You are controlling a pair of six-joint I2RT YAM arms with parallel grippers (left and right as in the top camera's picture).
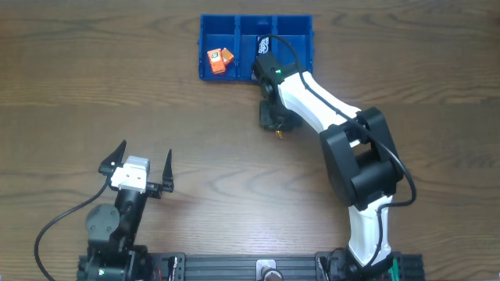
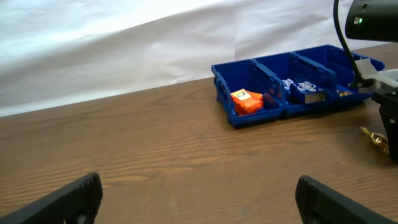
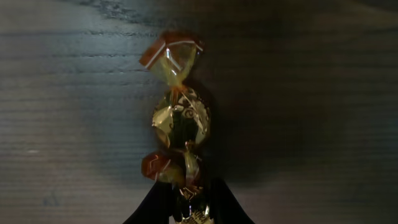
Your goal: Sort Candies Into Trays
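Observation:
A gold-wrapped candy (image 3: 181,118) lies on the wooden table just in front of the blue three-compartment tray (image 1: 204,47), and it also shows as a gold candy (image 1: 279,129) under the right arm. My right gripper (image 3: 186,208) is right down over it, fingers shut on a second gold candy next to it. Orange candies (image 1: 219,61) sit in the tray's left compartment and dark blue-wrapped candies (image 1: 263,44) in the middle one. My left gripper (image 1: 145,153) stands open and holds nothing near the table's front left, far from the tray.
The left wrist view looks across bare wood to the tray (image 2: 249,119), with the orange candies (image 2: 246,101), the blue-wrapped candies (image 2: 305,87) and the gold candy (image 2: 375,138) beside the right arm. A white sheet hangs behind the table.

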